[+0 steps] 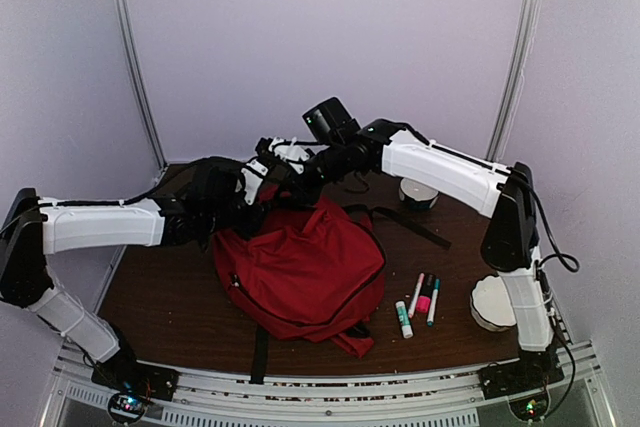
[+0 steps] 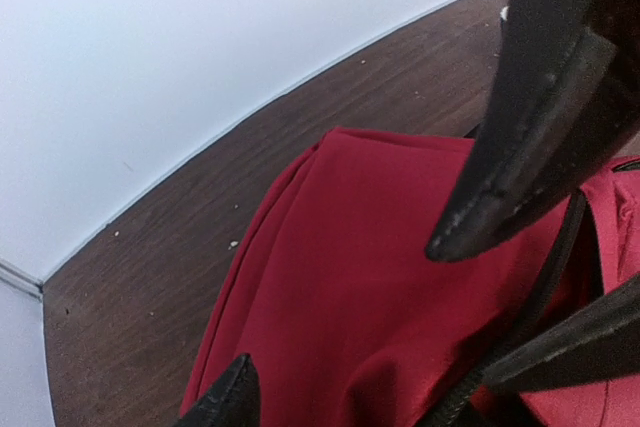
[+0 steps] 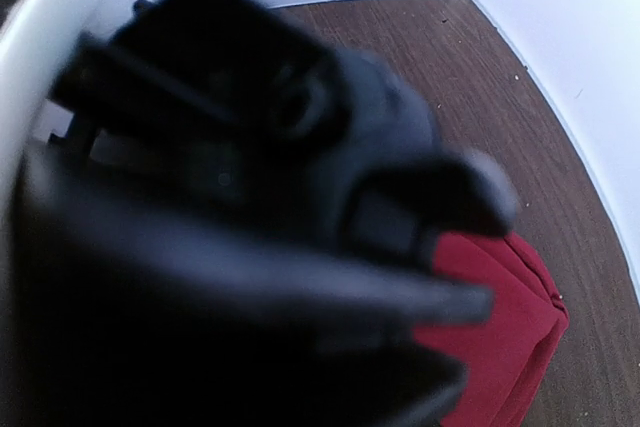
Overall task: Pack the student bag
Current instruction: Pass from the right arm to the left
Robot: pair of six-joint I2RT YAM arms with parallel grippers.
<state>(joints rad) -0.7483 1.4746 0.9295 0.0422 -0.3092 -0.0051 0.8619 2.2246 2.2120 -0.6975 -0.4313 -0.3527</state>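
Two of my grippers met over the far end of the student bag (image 1: pixel 305 267), which lay flat in the middle of the table (image 1: pixel 170 307), red and slumped. Its black strap (image 1: pixel 410 224) trailed off to the right. The markers (image 1: pixel 425 297) and the glue stick (image 1: pixel 403 319) lay on the wood just beside the bag's right edge, with a white bowl (image 1: pixel 492 302) further right. Nothing looked packed yet, so I judged the step in hand to be getting the bag's mouth open.

My left gripper (image 1: pixel 259 199) hung low over the red cloth. In its wrist view my left fingers (image 2: pixel 225 402) stood apart, with fabric and a black zip line (image 2: pixel 550 277) running between them. They straddled the cloth rather than pinching it, and I could not see a firm hold on anything. A third dark finger crossed that view from the upper right, and I could not tell whose it was.

My right gripper (image 1: pixel 305 182) was just beside the left one. Its own camera was filled by a blurred black mass, so I could not tell whether those fingers were apart or together, or whether they touched the bag.

The next move, as I judged it, called for one hand to pinch the cloth by the zip and the other to take the puller, without the two wrists knocking together.
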